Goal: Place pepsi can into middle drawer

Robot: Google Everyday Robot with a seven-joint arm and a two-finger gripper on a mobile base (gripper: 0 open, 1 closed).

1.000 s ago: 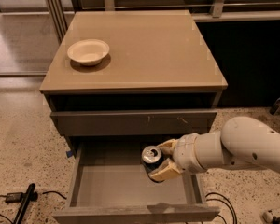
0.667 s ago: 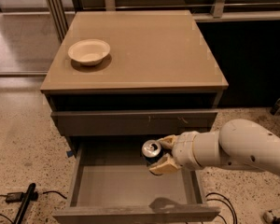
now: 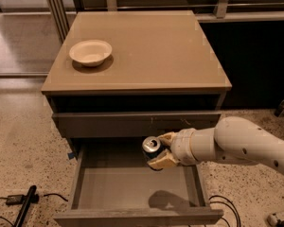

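Note:
The pepsi can shows its silver top and dark body. My gripper is shut on the can, one tan finger above it and one below. It holds the can upright in the air above the open middle drawer, over the drawer's back right part. The drawer is pulled out, a wide shallow grey box. My white arm reaches in from the right. The can's shadow falls on the drawer floor near the front.
A white bowl sits on the tan cabinet top at the left. A shut drawer front lies above the open one. A black cable and device lie on the speckled floor at the left.
My gripper with the can has shifted slightly to the left and back over the open drawer. The drawer and bowl have not moved.

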